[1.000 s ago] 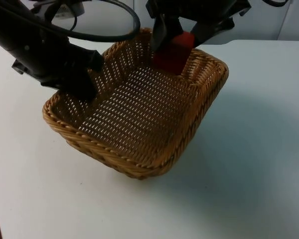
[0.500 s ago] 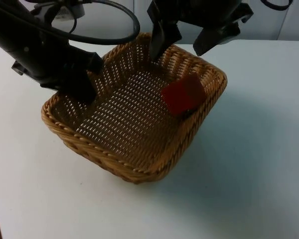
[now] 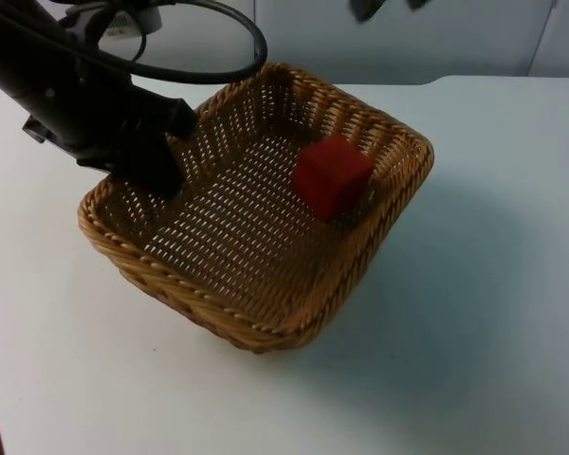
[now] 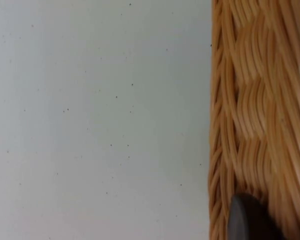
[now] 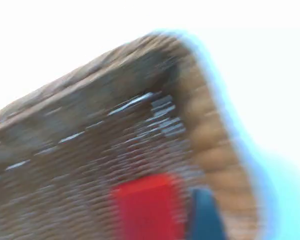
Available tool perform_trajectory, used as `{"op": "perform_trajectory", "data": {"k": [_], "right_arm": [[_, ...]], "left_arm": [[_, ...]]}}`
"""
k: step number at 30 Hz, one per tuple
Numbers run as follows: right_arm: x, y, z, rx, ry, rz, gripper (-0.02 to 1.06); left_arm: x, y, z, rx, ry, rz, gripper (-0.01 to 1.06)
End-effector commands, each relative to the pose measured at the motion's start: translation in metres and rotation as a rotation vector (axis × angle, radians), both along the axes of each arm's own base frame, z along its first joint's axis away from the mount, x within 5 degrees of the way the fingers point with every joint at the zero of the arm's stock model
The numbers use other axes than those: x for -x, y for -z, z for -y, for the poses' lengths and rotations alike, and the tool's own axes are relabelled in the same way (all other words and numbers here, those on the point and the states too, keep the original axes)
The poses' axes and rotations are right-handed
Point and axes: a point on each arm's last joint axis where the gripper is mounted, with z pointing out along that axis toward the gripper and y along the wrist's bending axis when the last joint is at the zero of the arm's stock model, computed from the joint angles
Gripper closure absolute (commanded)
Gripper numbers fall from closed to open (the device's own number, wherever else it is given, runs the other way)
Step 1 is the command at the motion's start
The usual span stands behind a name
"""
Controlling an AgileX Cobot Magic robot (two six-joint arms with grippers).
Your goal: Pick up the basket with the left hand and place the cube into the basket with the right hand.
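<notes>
Cube (image 3: 332, 176) lies inside basket (image 3: 266, 313), against its far-right wall, below and forward of the right end effector (image 3: 389, 8), grip state indeterminable; left end effector (image 3: 156, 156) clamps the basket's left rim, holding it off the counter (image 3: 493, 332).

Three cameras, one basket (image 3: 256, 218)

We looked down and forward over the table (image 3: 493, 284); our left wrist camera sat close against the basket's woven wall, and our right wrist camera faced into it from above.
</notes>
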Motion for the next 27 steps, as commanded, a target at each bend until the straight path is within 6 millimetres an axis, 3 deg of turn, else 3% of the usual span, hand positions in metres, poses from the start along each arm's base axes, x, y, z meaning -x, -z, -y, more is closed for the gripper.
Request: {"op": "perform_trajectory", "data": {"k": [1, 3, 4, 14, 18, 27], "right_arm": [[0.004, -0.029, 0.013, 0.073, 0.036, 0.084, 0.71], [0.013, -0.060, 0.031, 0.155, 0.101, 0.176, 1.00], [0.017, -0.070, 0.038, 0.188, 0.128, 0.205, 1.05], [0.051, -0.123, 0.088, 0.250, 0.324, 0.273, 1.05], [0.058, -0.132, 0.098, 0.215, 0.356, 0.287, 1.05], [0.082, -0.149, 0.096, 0.045, 0.323, 0.260, 1.05]], "left_arm": [[0.001, -0.007, 0.002, 0.035, -0.018, 0.000, 1.05], [0.001, -0.007, 0.002, 0.037, -0.019, 0.000, 1.05], [0.001, -0.007, 0.002, 0.037, -0.019, 0.000, 1.05], [0.002, -0.007, 0.002, 0.039, -0.012, -0.009, 1.05], [0.002, -0.007, 0.002, 0.039, -0.012, -0.009, 1.05], [0.000, -0.004, 0.005, 0.084, -0.055, -0.030, 1.05]]}}
